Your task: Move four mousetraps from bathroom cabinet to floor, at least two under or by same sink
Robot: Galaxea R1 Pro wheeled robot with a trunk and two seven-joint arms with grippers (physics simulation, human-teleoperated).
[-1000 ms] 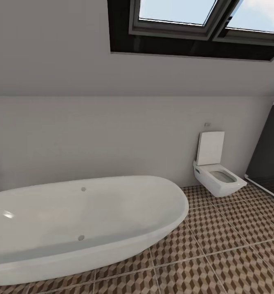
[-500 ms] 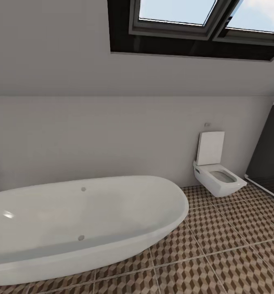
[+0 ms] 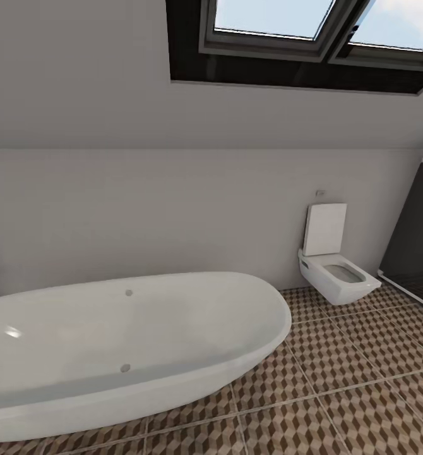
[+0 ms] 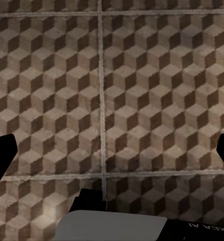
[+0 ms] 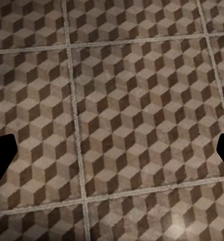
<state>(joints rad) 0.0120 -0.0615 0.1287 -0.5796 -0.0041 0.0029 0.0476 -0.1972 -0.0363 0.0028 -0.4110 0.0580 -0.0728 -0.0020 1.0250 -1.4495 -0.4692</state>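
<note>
Apparently nothing has changed over the last second: the head view is identical to the two earlier pictures, so base and head are at rest. Ahead lie an oval bathtub (image 3: 126, 344), a square toilet (image 3: 334, 265) against the wall, a dark shower floor (image 3: 420, 281) at far right, and skylights (image 3: 312, 25) above. The left gripper (image 4: 112, 150) hangs over bare floor (image 3: 338, 379) tiles, fingertips wide apart, nothing between them; the right gripper (image 5: 112, 150) likewise, spread and empty. Mousetraps, cabinet and sink are out of sight from here. Judgement: the fetch has not begun; the robot likely needs to turn and find the cabinet.
</note>
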